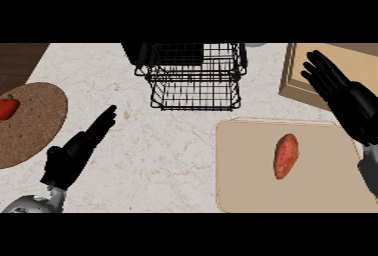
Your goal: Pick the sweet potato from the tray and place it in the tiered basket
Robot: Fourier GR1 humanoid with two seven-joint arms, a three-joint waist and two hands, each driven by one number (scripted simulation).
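One sweet potato [286, 156] lies on one tray [244, 192], left of the open-fingered right hand [353, 106]; one tiered basket [193, 76] stands beyond the open-fingered left hand [68, 159].

So the counter [170, 150] is pale, marble-look with faint brownish veins, evenly lit. In the top left there's a dark wood-grain patch [18, 57] past its edge, can't tell what.

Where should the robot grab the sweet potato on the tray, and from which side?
Around its thick middle, from above, fingers and thumb closing across its narrow width. The sweet potato lies flat on the tray, lengthwise away from the robot, with tapered ends that would probably slip. The open right hand is nearest.
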